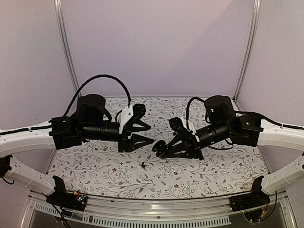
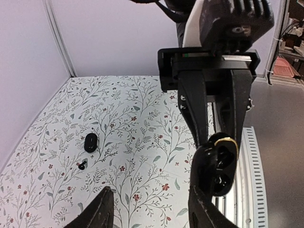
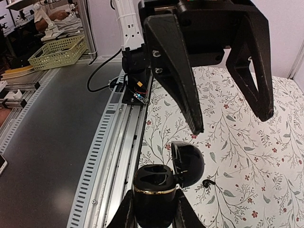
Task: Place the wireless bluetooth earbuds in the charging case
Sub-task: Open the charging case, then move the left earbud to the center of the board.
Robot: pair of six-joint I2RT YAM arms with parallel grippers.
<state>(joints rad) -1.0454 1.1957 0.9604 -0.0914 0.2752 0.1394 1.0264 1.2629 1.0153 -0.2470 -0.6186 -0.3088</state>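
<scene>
My right gripper point(image 3: 153, 206) is shut on the charging case point(image 3: 153, 187), a black body with a gold rim, held above the table. Its lid point(image 3: 188, 164) is hinged open to the right, and two hollows show in the top. One tiny black earbud point(image 3: 207, 182) lies on the floral table just past the lid; it is also in the top view point(image 1: 144, 165), and the left wrist view point(image 2: 82, 165) shows a second one farther back. My left gripper point(image 2: 152, 211) is open and holds nothing, facing the case point(image 2: 221, 164) from a short way off. In the top view both grippers point(image 1: 151, 134) point(image 1: 164, 147) meet mid-table.
A small black oval object point(image 2: 90, 142) lies on the tablecloth close to the second earbud. The metal rail point(image 3: 116, 156) runs along the table's near edge. Pale walls point(image 1: 156, 42) close in the back and sides.
</scene>
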